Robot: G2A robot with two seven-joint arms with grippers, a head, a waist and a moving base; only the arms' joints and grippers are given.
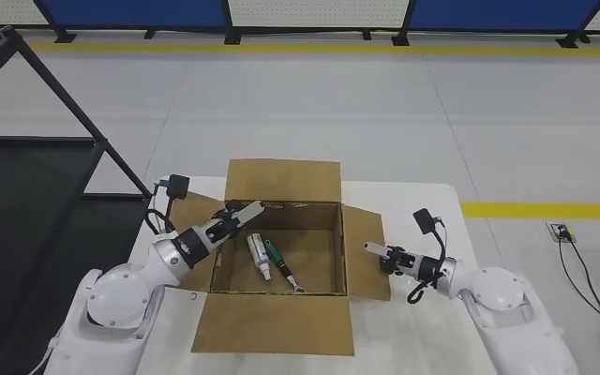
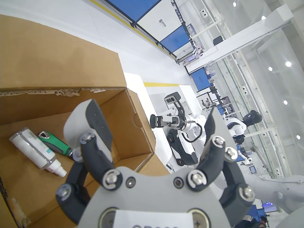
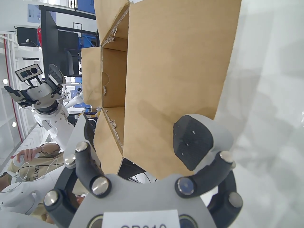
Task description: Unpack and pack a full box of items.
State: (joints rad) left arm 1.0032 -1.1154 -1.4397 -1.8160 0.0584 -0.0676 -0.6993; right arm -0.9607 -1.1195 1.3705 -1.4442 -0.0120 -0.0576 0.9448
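- Counter (image 1: 412, 328) is plain white, and the cardboard box (image 1: 319, 255) sits in the middle of it with all four flaps folded open. The near flap (image 1: 272, 323) lies flat, closest to the robot.
- The right gripper (image 1: 373, 249) hovers over the box's right flap (image 1: 367, 253), just outside the opening and pointing in toward the box. Its fingers (image 3: 192, 141) are spread apart with nothing between them.
- The task's items are down on the box floor. A white spray bottle (image 1: 259, 255) lies on its side left of centre, nozzle toward the near wall.
- A green-handled tool (image 1: 279, 258) lies just beside the bottle on its right, at a slant, with the metal end toward the near wall. I can't tell if the two actually touch.
- The left gripper (image 1: 246, 212) hangs over the box's far left corner, right above the rim. Its fingers (image 2: 95, 119) are wide apart too, and it's carrying nothing.
- The far flap (image 1: 281, 178) opens away from the robot, on the far side of the box.
- Past the counter there's pale grey floor with a yellow line (image 1: 530, 209) off to the right. A black frame (image 1: 66, 103) stands on the left.
- Blue panels (image 1: 131, 11) run along the very back, with another yellow stripe on the floor in front of them.
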